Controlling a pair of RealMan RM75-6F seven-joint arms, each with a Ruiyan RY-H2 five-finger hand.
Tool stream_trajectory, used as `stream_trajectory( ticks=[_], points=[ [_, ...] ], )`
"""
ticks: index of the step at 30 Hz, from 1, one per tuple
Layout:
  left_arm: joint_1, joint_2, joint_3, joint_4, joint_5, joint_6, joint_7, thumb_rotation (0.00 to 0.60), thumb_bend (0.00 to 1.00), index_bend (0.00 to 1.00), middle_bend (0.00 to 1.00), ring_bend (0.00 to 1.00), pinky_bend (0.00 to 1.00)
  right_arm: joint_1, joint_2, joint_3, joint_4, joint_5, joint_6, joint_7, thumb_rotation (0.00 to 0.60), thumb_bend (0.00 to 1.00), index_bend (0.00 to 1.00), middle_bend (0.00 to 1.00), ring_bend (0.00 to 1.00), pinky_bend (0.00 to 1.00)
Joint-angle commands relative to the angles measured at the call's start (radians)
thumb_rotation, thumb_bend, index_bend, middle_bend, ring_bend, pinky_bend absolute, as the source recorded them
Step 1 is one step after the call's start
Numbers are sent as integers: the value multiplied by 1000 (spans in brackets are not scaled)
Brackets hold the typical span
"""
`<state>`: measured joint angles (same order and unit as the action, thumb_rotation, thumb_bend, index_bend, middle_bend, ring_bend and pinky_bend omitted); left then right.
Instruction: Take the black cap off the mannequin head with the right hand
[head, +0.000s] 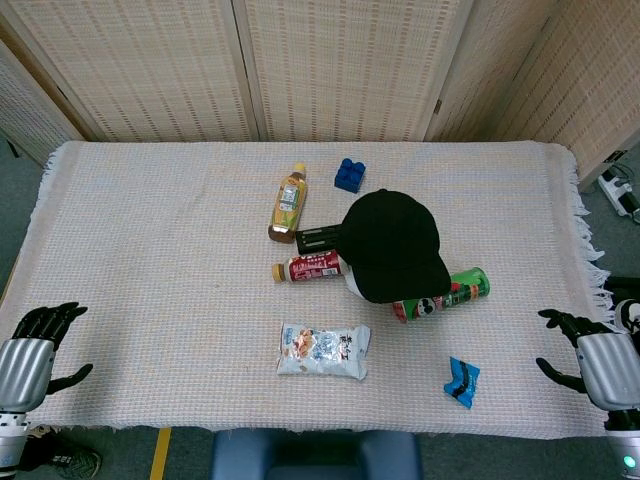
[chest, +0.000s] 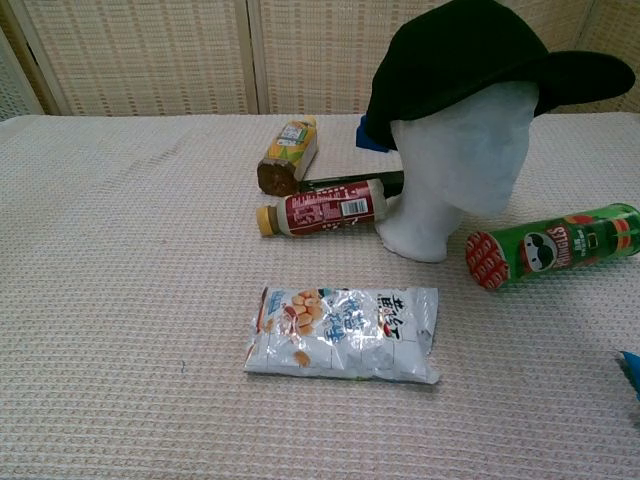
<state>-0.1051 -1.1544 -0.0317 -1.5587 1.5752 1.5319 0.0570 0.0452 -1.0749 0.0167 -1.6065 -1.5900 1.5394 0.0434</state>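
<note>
The black cap (head: 392, 243) on the mannequin head (chest: 455, 170) lies at ten o'clock from my right hand (head: 590, 362) (fingers spread, empty), well apart.

We take this for a staged test space, a lab corner and no home. The table (head: 150, 250) wears a woven cloth (head: 120, 330) with a fringed edge, and woven folding screens (head: 340, 60) wall it off behind. A power strip (head: 620, 190) lies on the grey floor (head: 600, 130) at the right, yellow tape (head: 160, 452) marks the floor in front, and unrelated goods lie scattered: bottles (head: 288, 203), snack bag (head: 323, 351), chips can (head: 445, 294), toy block (head: 349, 174).
</note>
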Motion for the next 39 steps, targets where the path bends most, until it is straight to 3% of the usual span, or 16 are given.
stream_trajectory(
  ticks=[1,25,31,39],
  points=[
    [-2,-1,0,2,2,-1,4,600,95,243,234,226,206,1,-2,-1,2,3,-7,0,600,120,284,411,441,520],
    [-6,7,1,-17,0,-9,22,600,95,242,233,227,206,9,0,3,8,1,-24,11,600,119,284,411,510,549],
    [-14,5,-1,-20,2,-18,25,600,94,244,233,227,206,40,11,26,-18,-40,-13,2,600,120,284,439,670,706],
    [-15,6,0,-20,3,-18,21,600,95,245,233,227,205,136,29,98,-96,-84,-40,-33,600,119,310,446,812,810]
  ],
)
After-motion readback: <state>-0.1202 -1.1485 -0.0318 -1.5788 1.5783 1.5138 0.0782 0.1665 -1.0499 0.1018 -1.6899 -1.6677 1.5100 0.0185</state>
